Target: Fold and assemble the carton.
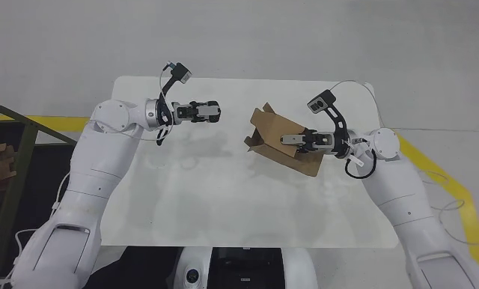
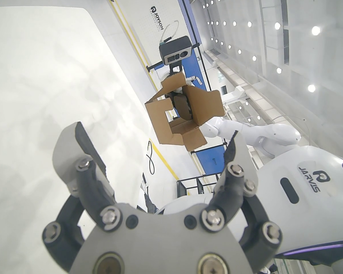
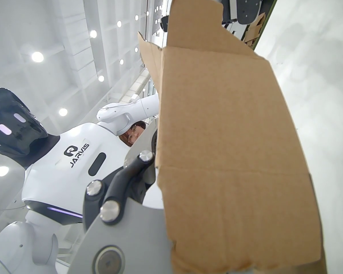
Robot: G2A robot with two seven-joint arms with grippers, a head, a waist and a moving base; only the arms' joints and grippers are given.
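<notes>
- The right gripper (image 1: 290,139) was clamped on one wall of the carton (image 1: 268,129), with one finger inside the open box and the flaps splayed outward.
- The carton was held over the right half of the table (image 1: 209,207), inside its right and far edges.
- The left gripper (image 1: 214,110) stood wide open, holding nothing, over the far-left part of the table.
- A narrow stretch of tabletop separated the left gripper from the carton's nearest flap edge.
</notes>
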